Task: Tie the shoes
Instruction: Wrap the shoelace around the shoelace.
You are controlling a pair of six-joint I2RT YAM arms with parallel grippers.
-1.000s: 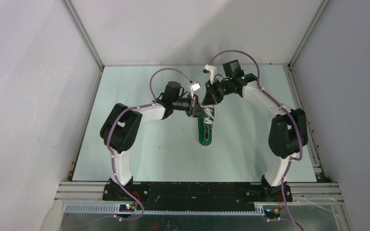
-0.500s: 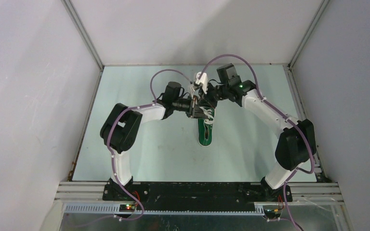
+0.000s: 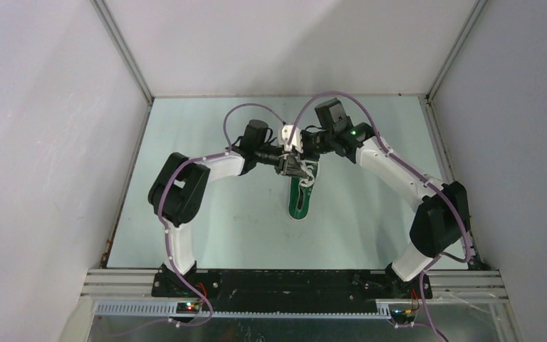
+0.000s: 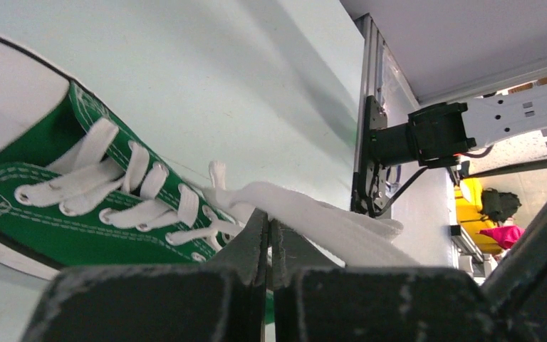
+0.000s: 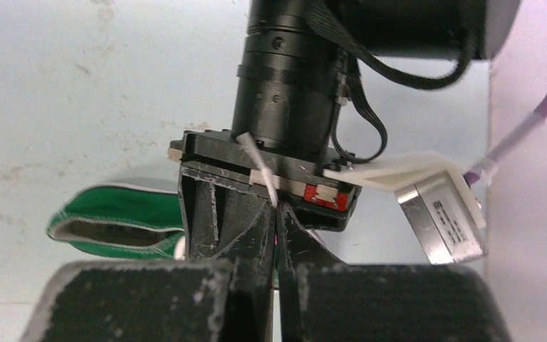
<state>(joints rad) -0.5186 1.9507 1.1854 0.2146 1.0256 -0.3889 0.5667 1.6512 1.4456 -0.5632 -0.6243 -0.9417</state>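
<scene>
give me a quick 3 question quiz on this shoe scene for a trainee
1. True or false: the left gripper and the right gripper both have their jaws shut.
2. The canvas of the sneaker is: A red, B green, C black.
3. In the right wrist view, what thin thing runs into the right gripper's closed fingertips?
Key: 1 true; 2 B; 3 a strand of white lace.
</scene>
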